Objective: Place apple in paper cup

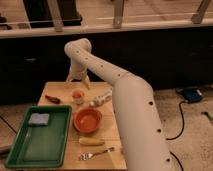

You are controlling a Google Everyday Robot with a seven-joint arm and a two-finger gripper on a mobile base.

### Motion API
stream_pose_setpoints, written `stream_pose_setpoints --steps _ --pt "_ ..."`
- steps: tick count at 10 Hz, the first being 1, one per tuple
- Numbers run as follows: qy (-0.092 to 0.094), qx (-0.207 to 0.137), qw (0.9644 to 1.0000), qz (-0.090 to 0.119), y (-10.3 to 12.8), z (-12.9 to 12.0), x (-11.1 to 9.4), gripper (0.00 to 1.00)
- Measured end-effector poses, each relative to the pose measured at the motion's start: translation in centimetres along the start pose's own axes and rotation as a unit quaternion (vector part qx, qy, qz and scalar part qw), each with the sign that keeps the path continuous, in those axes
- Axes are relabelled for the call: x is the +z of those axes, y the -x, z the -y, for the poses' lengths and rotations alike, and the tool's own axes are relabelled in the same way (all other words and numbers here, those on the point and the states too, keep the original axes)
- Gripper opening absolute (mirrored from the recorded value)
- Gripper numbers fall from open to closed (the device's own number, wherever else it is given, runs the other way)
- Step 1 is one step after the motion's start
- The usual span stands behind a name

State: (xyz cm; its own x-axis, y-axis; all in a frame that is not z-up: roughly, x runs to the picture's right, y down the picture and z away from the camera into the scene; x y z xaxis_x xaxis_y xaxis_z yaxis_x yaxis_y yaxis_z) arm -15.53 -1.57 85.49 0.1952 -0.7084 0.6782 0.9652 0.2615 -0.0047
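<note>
The apple [77, 93], small, round and orange-red, sits in the mouth of the short white paper cup [78, 101] near the far middle of the wooden table [59, 89]. My gripper [78, 82] hangs just above and behind the apple at the end of the long white arm. Its two fingers are spread apart and hold nothing. The cup stands upright, with only its lower wall showing under the fruit.
A dark red pepper-like item [52, 99] lies left of the cup and a white labelled bottle [101, 99] lies to its right. An orange bowl [88, 120] is in front, then a yellow item [91, 142] and a fork [95, 154]. A green tray [42, 145] holds a sponge [39, 119].
</note>
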Motion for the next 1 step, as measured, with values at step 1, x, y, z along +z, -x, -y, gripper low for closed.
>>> stream_pose_setpoints --steps 1 --pt "0.000 0.000 1.0000 0.000 0.00 0.00 0.01 0.80"
